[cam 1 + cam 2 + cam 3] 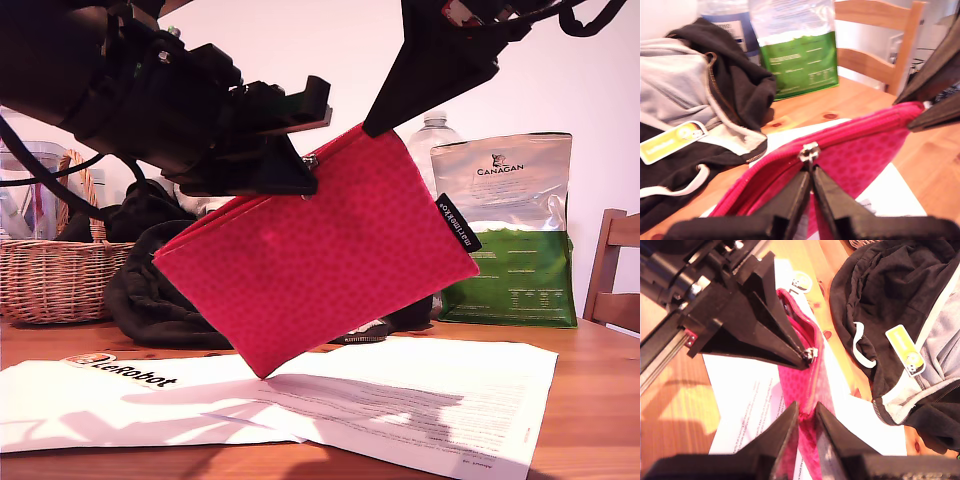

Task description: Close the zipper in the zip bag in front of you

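Pouch work first: the zip bag hangs tilted in the air above the white paper sheet on the desk, its lowest corner just over the paper. I take the bag as my landmark.

My first end effector is at the bag's upper edge, clenched on the silver slider of the zipper; the fingers meet just under the slider with no gap. In the exterior view this arm reaches the bag from the view's left.

My second end effector is clenched on the bag's top edge, further along the zipper from the slider, with red fabric pinched between its fingertips. It holds the bag's highest corner.

Between slider and the held corner, the zipper tape runs together, so that stretch is closed.

Behind the bag lie a black and grey jacket, a wicker basket beyond it, and a green-and-silver Canagan bag standing upright. A wooden chair stands past the Canagan bag.
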`<state>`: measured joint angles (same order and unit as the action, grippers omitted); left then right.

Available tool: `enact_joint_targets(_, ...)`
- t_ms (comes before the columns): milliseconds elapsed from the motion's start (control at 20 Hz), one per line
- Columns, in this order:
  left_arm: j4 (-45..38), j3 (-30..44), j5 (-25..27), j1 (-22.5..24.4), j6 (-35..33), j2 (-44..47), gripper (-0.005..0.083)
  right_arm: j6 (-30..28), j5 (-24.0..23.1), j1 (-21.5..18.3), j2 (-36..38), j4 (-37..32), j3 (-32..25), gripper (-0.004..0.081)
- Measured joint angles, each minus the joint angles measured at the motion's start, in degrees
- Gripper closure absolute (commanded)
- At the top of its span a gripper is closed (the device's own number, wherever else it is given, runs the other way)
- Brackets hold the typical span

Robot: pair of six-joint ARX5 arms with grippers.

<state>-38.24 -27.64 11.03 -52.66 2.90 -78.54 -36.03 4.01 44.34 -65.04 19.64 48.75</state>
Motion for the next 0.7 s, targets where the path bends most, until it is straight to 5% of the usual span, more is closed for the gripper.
enact_joint_targets(300,2.56,-0.35,-1.81,0.22,0.02,0.20,0.0797,-0.02,-1.44,0.02,0.00,0.92,0.00,0.0783)
enact_joint_targets(700,16.92,-0.55,-8.61,0.39,5.51,8.68,0.0797,-0.26,-2.62,0.20,0.00,2.36,0.00,0.0783)
